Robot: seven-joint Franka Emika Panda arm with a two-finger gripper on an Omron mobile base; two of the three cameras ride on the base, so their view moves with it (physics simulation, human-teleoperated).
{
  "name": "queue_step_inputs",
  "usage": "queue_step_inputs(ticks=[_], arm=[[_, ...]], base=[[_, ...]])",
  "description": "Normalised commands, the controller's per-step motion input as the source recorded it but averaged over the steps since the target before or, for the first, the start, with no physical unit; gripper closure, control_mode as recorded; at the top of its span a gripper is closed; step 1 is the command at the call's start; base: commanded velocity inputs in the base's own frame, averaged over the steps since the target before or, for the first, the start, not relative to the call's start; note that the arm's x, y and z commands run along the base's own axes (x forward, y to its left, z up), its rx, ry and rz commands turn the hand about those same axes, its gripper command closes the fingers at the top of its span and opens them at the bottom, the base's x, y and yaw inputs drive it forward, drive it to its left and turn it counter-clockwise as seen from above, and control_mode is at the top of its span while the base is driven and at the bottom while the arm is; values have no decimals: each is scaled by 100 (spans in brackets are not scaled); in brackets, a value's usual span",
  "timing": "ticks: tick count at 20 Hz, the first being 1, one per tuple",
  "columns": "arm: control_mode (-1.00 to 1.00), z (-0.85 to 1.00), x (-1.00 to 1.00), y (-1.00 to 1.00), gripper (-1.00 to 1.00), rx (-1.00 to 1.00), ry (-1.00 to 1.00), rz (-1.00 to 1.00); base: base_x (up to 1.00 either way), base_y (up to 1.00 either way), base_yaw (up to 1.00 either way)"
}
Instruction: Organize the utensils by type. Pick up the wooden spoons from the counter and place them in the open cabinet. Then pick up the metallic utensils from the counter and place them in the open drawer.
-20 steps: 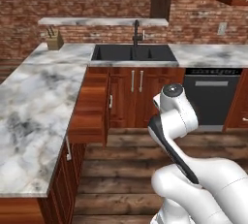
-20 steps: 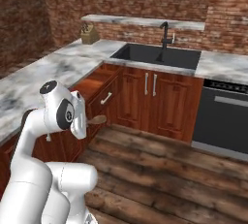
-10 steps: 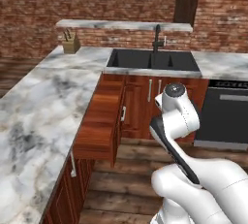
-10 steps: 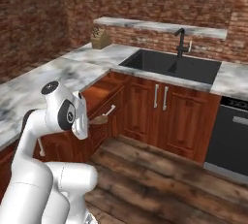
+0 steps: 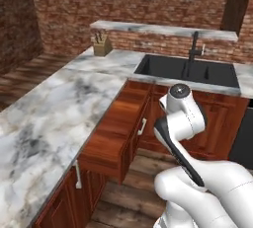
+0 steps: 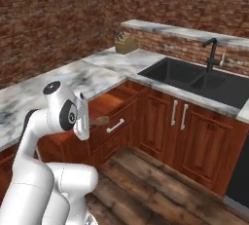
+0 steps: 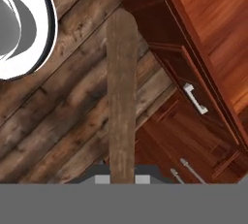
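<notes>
A brown wooden spoon (image 7: pixel 121 97) runs up the hand view over the floor planks, its handle end at the top, held nearer the bowl by my gripper (image 7: pixel 122 172). In the right base view its round bowl (image 6: pixel 101 120) pokes out past my hand, just in front of the open drawer (image 6: pixel 109 103). That drawer (image 5: pixel 116 132) juts from under the marble counter (image 5: pixel 54 116) and shows plain wood inside; its panelled front and handle (image 7: pixel 195 98) lie right of the spoon. The other wooden spoon, the metal spoon and the open cabinet are out of view.
A black sink (image 5: pixel 185 69) with a dark faucet (image 5: pixel 193 49) sits in the counter's far run. A knife block (image 5: pixel 102 44) stands in the corner by the brick wall. Closed cabinet doors (image 6: pixel 177 121) line the base, with wooden floor (image 6: pixel 160 190) below.
The whole scene has shifted right and grown in both base views, so the base has moved; the drawer and counter corner are closer. The arm keeps its folded pose with the spoon.
</notes>
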Motion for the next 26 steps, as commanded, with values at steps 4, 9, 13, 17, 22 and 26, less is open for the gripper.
queue_step_inputs(ticks=[4,9,13,17,22,26], arm=[[100,0,0,0,100,0,0,0],[100,0,0,0,100,0,0,0],[100,0,0,0,100,0,0,0],[100,0,0,0,100,0,0,0],[100,0,0,0,100,0,0,0],[100,0,0,0,100,0,0,0]], base=[[2,-70,46],[0,-76,44],[5,-71,39],[15,-59,40],[25,-59,42],[8,-66,39]])
